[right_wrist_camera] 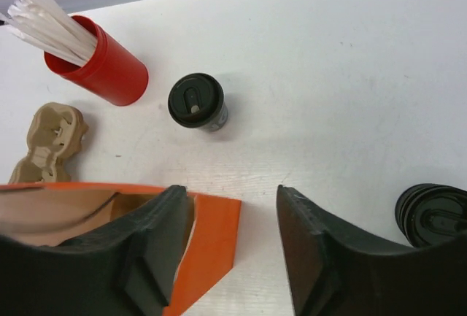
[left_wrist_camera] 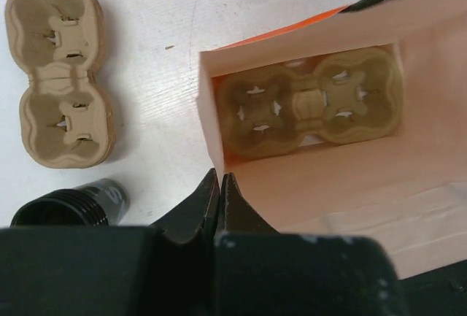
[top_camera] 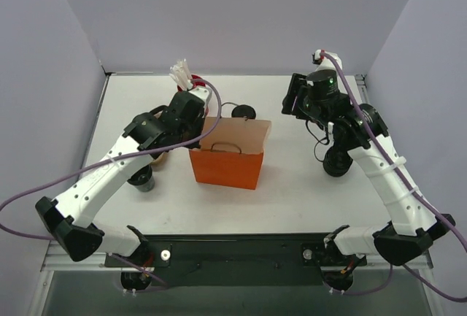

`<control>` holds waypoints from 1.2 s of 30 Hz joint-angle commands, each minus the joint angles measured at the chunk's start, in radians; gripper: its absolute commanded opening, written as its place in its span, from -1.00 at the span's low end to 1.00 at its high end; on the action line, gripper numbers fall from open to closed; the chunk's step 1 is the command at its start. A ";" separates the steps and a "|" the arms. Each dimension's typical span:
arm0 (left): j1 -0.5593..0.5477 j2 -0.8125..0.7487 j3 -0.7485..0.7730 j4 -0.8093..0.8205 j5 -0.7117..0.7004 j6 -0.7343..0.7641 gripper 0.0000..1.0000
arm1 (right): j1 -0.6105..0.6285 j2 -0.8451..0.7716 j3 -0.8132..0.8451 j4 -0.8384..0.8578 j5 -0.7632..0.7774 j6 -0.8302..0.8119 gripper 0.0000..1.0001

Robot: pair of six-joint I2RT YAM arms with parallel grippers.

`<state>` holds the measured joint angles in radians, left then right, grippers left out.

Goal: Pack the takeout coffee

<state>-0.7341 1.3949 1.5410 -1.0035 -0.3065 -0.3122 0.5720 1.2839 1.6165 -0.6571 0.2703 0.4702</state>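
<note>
White counter [top_camera: 292,199]: carries every item listed below.
Orange paper bag [top_camera: 226,157]: stands upright at mid-counter, top open, pale on the inside.
Carrier in bag [left_wrist_camera: 306,104]: brown moulded-pulp two-cup carrier, lying flat on the bag floor, both wells open to view.
Loose carrier [left_wrist_camera: 62,75]: a second carrier of the same kind, flat on the counter to the left of the bag and apart from it. In the top view the left arm [top_camera: 109,170] passes above it.
Red cup [right_wrist_camera: 109,71]: upright at the back of the counter, behind the bag's left corner. White sticks [right_wrist_camera: 47,20] fan out of its top.
Rear coffee cup [right_wrist_camera: 197,102]: small dark paper cup with a round black lid, upright on the counter just behind the bag's back rim, right of the red cup and apart from it.
Lids: a stack of black lids on the counter well to the right of the bag, below the right arm in the top view.
Empty cups: a stack of dark cups, open at the top with no lid, on the counter near the front end of the loose carrier, partly hidden under the left arm.
Coffee location: the lidded coffee cup, the empty cups and the lids are all on the counter, outside the bag.
Left pincer [left_wrist_camera: 220,185]: closed, fingers pressed together, tips at the bag's near-left rim corner. Whether paper is caught between them cannot be told.
Right pincer [right_wrist_camera: 230,195]: fingers set apart with bare counter showing between them, gripping nothing, raised above the counter right of the bag.
</note>
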 commanded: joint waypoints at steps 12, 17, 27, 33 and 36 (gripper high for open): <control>0.070 -0.298 -0.151 0.017 0.041 0.059 -1.00 | -0.133 0.474 0.298 0.002 -0.263 -0.105 0.51; 0.096 -0.310 -0.125 -0.029 0.043 0.065 -1.00 | -0.132 0.620 0.364 0.033 -0.413 -0.145 0.50; 0.107 -0.324 -0.145 -0.017 0.093 0.093 -1.00 | -0.121 0.816 0.482 0.057 -0.431 -0.151 0.50; 0.108 -0.323 -0.151 0.003 0.113 0.075 -1.00 | -0.100 0.888 0.537 0.085 -0.407 -0.179 0.53; 0.110 -0.326 -0.153 0.008 0.116 0.070 -1.00 | -0.087 0.914 0.545 0.096 -0.362 -0.202 0.54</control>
<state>-0.6315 1.0882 1.3823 -1.0348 -0.2134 -0.2333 0.4606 2.1780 2.1094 -0.5819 -0.1432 0.3073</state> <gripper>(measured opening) 0.025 0.769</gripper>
